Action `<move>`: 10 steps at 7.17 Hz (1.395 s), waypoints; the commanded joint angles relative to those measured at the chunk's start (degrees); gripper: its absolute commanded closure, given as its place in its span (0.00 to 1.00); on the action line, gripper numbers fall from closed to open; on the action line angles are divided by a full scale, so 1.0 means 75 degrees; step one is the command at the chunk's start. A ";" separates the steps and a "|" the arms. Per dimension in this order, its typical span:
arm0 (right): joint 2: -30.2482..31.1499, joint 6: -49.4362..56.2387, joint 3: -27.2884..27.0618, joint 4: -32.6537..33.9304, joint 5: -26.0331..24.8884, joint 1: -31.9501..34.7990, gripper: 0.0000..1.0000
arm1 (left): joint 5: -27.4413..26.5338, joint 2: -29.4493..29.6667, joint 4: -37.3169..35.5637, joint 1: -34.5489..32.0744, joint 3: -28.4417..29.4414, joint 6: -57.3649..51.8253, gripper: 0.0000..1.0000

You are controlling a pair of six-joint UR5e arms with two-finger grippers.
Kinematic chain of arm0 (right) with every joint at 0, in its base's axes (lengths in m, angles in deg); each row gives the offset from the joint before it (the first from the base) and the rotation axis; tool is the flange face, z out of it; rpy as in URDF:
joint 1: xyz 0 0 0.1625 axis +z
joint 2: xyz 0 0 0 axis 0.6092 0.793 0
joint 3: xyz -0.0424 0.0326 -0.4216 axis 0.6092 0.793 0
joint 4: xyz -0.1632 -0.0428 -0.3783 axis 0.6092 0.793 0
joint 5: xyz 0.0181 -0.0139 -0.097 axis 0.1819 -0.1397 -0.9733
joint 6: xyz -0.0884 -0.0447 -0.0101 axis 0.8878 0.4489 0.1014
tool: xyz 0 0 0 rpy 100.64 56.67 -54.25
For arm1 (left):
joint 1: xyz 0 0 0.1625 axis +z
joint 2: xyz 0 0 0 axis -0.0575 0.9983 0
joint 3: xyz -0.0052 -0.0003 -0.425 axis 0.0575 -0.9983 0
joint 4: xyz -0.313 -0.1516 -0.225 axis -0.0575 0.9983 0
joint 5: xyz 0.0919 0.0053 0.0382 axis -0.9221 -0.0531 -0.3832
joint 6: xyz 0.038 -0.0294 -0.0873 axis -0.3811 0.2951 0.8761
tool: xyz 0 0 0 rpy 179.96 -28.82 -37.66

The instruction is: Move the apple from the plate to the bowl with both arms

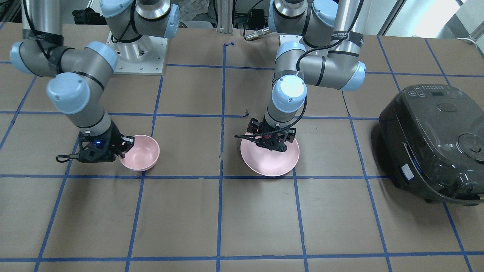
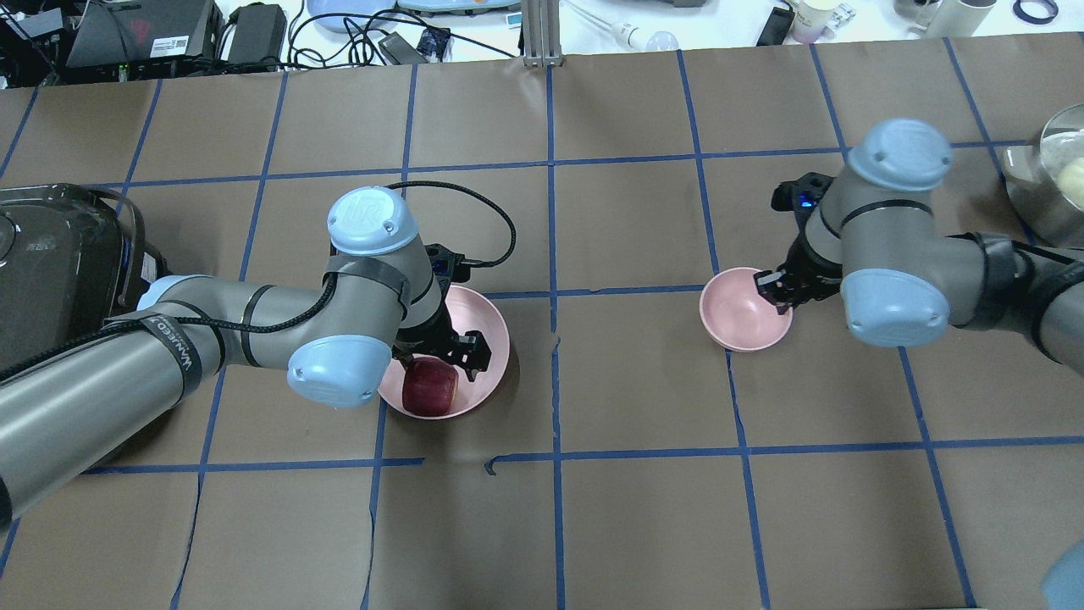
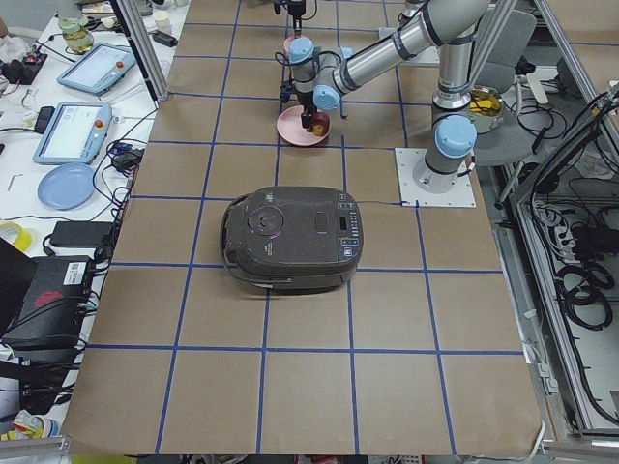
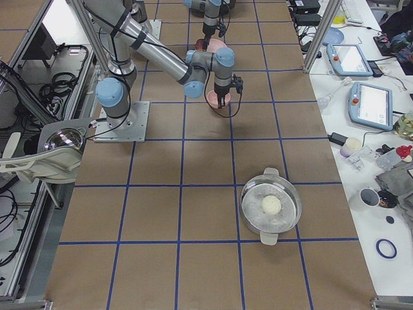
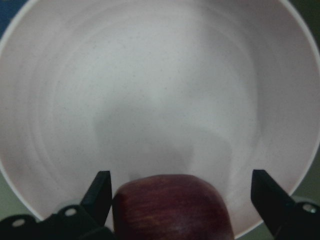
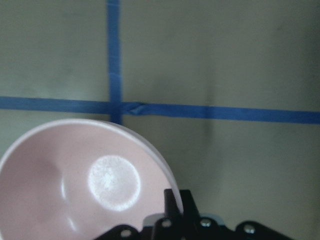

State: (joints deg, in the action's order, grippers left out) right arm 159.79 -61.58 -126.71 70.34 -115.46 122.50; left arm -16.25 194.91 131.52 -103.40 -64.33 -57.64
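The dark red apple (image 2: 429, 387) lies on the flat pink plate (image 2: 495, 339), near its front edge. My left gripper (image 2: 438, 364) is lowered over the plate, open, with the apple (image 5: 170, 207) between its fingertips (image 5: 102, 190); the finger on the wrist view's right stands clear of it. The small pink bowl (image 2: 741, 313) sits to the right and holds nothing. My right gripper (image 2: 777, 288) is shut on the bowl's rim (image 6: 167, 187). In the front view the apple is hidden behind the left gripper (image 1: 270, 141).
A dark rice cooker (image 2: 51, 263) stands at the table's left end, beside my left arm. A metal pot (image 2: 1059, 182) with a pale round thing inside stands at the far right. Blue tape lines grid the brown table (image 2: 635, 508).
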 commanded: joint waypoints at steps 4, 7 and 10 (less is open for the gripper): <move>-0.0051 -0.2087 0.0143 0.0028 0.0011 0.1550 1.00 | 0.0000 -0.0136 -0.0180 0.0034 -0.0005 -0.0425 0.58; -0.0051 -0.2006 0.0154 0.0040 -0.0059 0.1550 0.00 | 0.0278 -0.0370 -0.0170 0.0186 0.0320 -0.0146 0.99; 0.0159 -0.1947 0.1145 -0.0530 -0.0200 0.1526 0.00 | 0.1604 -0.0359 -0.0122 0.0140 0.1281 0.2077 0.99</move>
State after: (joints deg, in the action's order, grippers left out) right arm 160.35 -76.31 -121.95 69.23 -116.74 134.02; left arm -6.28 192.14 130.34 -101.87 -57.75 -48.35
